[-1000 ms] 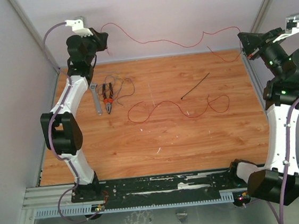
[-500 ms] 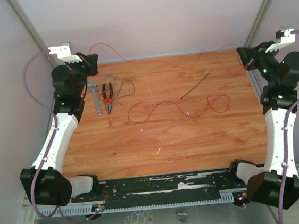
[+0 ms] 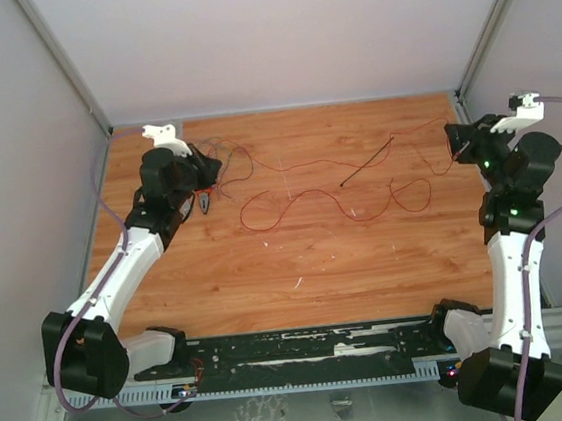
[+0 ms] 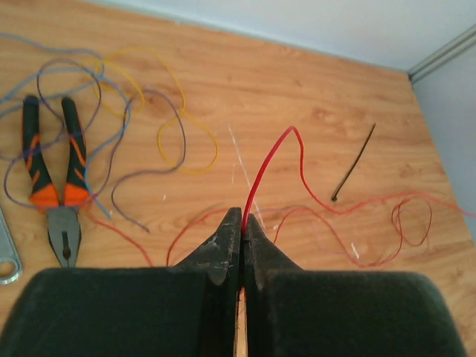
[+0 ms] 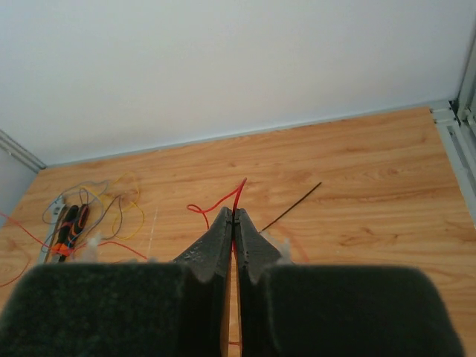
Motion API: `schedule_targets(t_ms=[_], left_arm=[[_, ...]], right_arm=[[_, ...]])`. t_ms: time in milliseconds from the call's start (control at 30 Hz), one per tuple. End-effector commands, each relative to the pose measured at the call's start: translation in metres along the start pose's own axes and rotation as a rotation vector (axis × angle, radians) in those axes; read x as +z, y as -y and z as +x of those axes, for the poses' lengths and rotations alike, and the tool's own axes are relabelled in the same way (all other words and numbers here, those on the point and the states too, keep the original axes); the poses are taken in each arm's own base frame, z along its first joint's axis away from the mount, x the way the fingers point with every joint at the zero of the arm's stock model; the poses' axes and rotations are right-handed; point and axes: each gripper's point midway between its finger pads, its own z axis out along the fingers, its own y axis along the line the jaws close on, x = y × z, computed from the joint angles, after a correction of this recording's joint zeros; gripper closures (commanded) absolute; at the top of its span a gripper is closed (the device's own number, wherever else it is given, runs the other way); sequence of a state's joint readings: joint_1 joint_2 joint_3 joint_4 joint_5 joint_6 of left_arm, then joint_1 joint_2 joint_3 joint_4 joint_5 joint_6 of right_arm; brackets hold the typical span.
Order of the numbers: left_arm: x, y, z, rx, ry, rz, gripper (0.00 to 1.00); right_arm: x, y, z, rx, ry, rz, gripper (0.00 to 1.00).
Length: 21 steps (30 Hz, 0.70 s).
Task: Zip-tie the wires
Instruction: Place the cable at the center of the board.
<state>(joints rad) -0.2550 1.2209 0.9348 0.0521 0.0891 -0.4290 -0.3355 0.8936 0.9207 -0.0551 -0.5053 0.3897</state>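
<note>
- Fingers of my left gripper (image 4: 242, 216) are pressed together, tips pinching a thin red wire (image 4: 271, 160). The strand rises from the tips, arches over and drops toward the table.
- Fingers of my right gripper (image 5: 233, 213) are likewise pressed together, pinching a thin red strand at the very tips. A short red curl shows just beyond them.
- Top view: the red wire runs from the left gripper at the far left of the table to the right gripper at the far right edge. It looks like one strand held at both ends and lying low. Whether its middle touches the wood I cannot tell.
- A thin straight black plastic zip tie (image 3: 368, 161) lies flat on the table, right of centre and set diagonally, held by neither gripper. Its far end reaches the stretched red wire; contact cannot be told.
- A second red strand (image 3: 300, 196) lies on the table in wavy loops, just nearer than the zip tie, with one end coiled toward the right.
- A tangle of loose thin wires (image 4: 111, 97), grey-purple, yellow and blue, lies on the table beside my left gripper and crosses over the pliers' handles.
- Black pliers with orange-marked handles (image 4: 52, 186) lie flat with the jaws pointing toward me. In the top view my left arm partly covers them.
- A grey metal wrench (image 4: 6, 260) lies just beside the pliers, mostly cut off at the edge of the left wrist view.
- The wood-grain tabletop (image 3: 367, 262) carries all of this.
</note>
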Motion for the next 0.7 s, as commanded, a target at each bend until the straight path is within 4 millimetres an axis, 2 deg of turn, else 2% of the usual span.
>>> schedule_targets(t_ms=[0, 233, 433, 567, 667], left_arm=[[-0.011, 0.002, 0.023, -0.013, -0.053, -0.007, 1.00], [-0.012, -0.005, 0.059, -0.011, -0.126, -0.034, 1.00], [-0.008, 0.000, 0.081, 0.020, -0.169, -0.047, 1.00], [-0.003, 0.002, 0.090, 0.054, -0.181, -0.069, 1.00], [0.000, -0.001, 0.099, 0.072, -0.191, -0.100, 1.00]], right_arm=[[-0.002, 0.018, 0.009, 0.002, 0.007, 0.091, 1.00], [-0.012, 0.047, 0.000, -0.039, 0.058, 0.267, 1.00], [-0.029, 0.070, -0.015, -0.089, 0.126, 0.425, 1.00], [-0.030, 0.073, -0.006, -0.072, 0.125, 0.428, 1.00], [-0.027, 0.078, 0.015, -0.045, 0.096, 0.423, 1.00]])
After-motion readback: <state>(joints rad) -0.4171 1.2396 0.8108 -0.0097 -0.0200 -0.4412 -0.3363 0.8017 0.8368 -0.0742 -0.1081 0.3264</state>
